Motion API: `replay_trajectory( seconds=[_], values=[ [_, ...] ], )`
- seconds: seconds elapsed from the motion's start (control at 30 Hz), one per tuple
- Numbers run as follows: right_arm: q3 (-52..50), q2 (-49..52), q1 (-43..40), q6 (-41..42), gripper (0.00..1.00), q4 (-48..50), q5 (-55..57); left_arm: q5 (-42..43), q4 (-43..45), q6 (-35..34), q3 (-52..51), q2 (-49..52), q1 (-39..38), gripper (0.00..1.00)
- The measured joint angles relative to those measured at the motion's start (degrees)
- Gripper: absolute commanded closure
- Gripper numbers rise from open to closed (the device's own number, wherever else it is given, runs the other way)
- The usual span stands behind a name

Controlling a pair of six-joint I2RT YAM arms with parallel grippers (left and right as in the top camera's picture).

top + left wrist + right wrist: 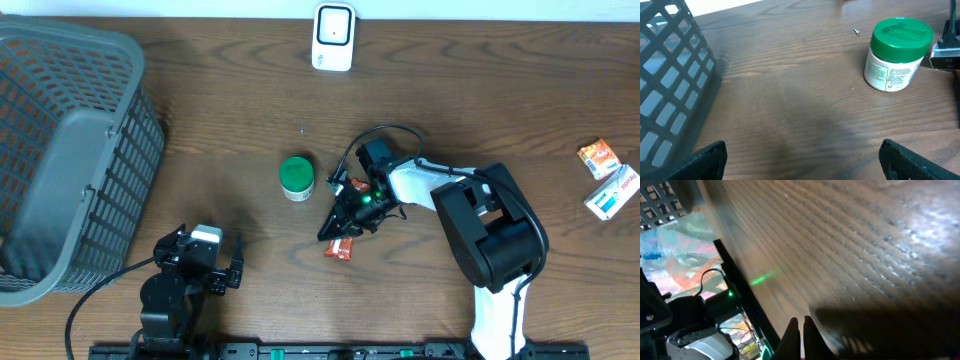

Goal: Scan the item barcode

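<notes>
Small red packet flat on the wooden desk toward its front middle, just beside the tips of the right claw, pinched shut on nothing. Green-lidded white jar upright a little to the left, white scanner at the far edge, well apart. Left claw spread wide and empty near the grey basket, with an orange pack and a white-and-blue box off at the right edge.

Bulky black-and-white shells on the right arm, looped black cable, green lamp; black left arm, white block, black-fingered left hand.
</notes>
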Motion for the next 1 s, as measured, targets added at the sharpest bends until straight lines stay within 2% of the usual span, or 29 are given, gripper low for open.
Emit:
replay_trajectory(
  seconds=[0.13,0.17,0.2,0.23,0.27,0.3,0.4,0.53,0.63,0.67,0.7,0.77,1.0],
  values=[
    [-0.2,-2.1,-0.1,-0.4,0.98,-3.8,3.8,0.0,0.0,0.0,0.0,0.0,0.0,0.02],
    [-0.7,-3.3,-0.3,-0.3,0.90,-5.0,5.4,0.0,0.0,0.0,0.0,0.0,0.0,0.02],
    [-1.2,-4.8,-0.5,-0.1,0.63,-6.3,7.1,0.0,0.0,0.0,0.0,0.0,0.0,0.02],
    [-1.7,-6.8,-0.6,0.0,0.26,-7.3,8.8,0.0,0.0,0.0,0.0,0.0,0.0,0.02],
    [-2.1,-9.8,-1.1,0.0,0.04,-8.3,10.4,0.0,0.0,0.0,0.0,0.0,0.0,0.02],
    [-2.3,-12.7,-1.4,0.0,0.01,-8.5,11.6,0.0,0.0,0.0,0.0,0.0,0.0,0.02],
    [-2.1,-23.3,-2.6,0.0,0.01,-9.0,13.3,0.0,0.0,0.0,0.0,0.0,0.0,0.02],
    [-1.1,-31.7,-4.0,0.2,0.01,-12.5,14.8,0.0,0.0,0.0,0.0,0.0,0.0,0.02],
    [-1.2,-31.5,-5.4,0.4,0.16,-15.6,17.3,0.0,0.0,0.0,0.0,0.0,0.0,0.02],
    [-1.5,-30.8,-6.2,0.6,0.18,-16.1,18.3,0.0,0.0,0.0,0.0,0.0,0.0,0.02],
    [-1.8,-29.9,-7.3,0.5,0.16,-16.6,19.2,0.0,0.0,0.0,0.0,0.0,0.0,0.02],
    [-2.7,-28.2,-9.5,0.4,0.01,-17.0,20.4,0.0,0.0,0.0,0.0,0.0,0.0,0.02],
    [-3.9,-21.4,-17.9,-2.4,0.01,-14.3,21.5,0.0,0.0,0.0,0.0,0.0,0.0,0.02]
  ],
)
